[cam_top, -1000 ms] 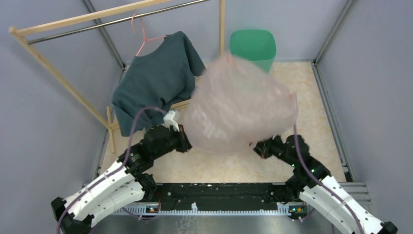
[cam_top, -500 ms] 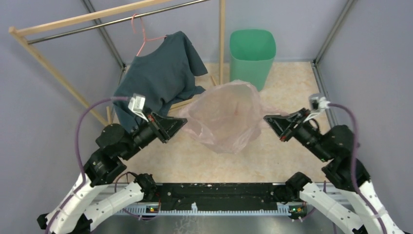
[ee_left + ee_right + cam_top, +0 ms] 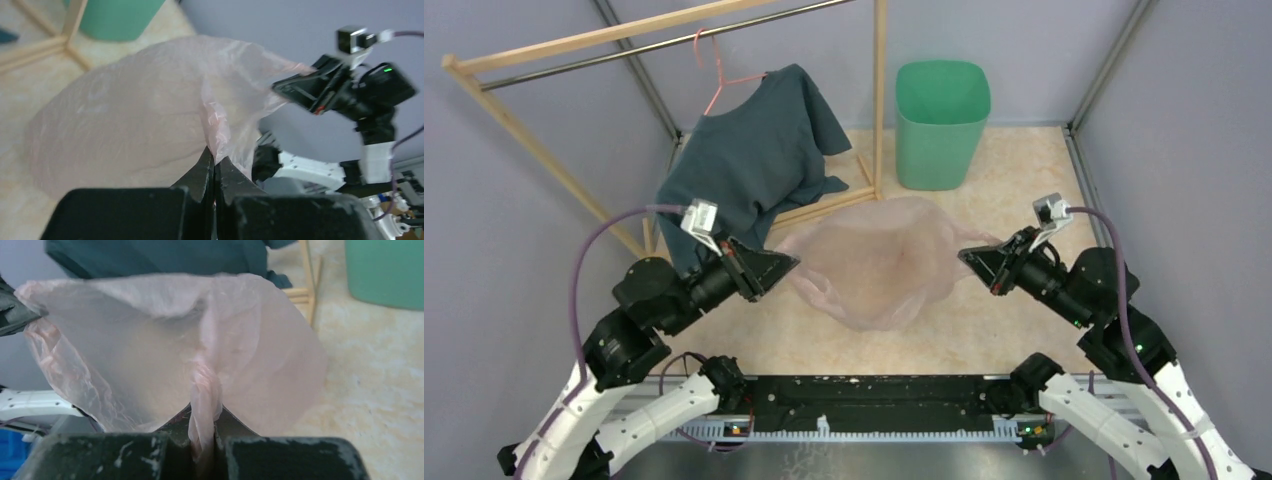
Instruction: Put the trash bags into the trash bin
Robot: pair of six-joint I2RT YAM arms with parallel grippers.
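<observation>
The pale-pink trash bag [image 3: 879, 262] hangs spread between my two grippers above the floor, its mouth stretched wide. My left gripper [image 3: 792, 263] is shut on the bag's left edge; the film [image 3: 150, 115] rises from its closed jaws. My right gripper [image 3: 965, 257] is shut on the right edge, with a twisted strand of the bag [image 3: 205, 390] pinched between its fingers. The mint-green trash bin [image 3: 942, 122] stands upright at the back, beyond the bag, and shows in the left wrist view [image 3: 117, 17] and the right wrist view [image 3: 385, 272].
A dark teal shirt [image 3: 749, 165] hangs on a pink hanger [image 3: 714, 80] from a wooden clothes rack [image 3: 879, 95] at the back left. The rack's post stands just left of the bin. Grey walls close in the floor on three sides.
Both arms rose and spread apart, stretching the bag open. The bag, first ballooned up high, has sunk and flattened between the grippers.
</observation>
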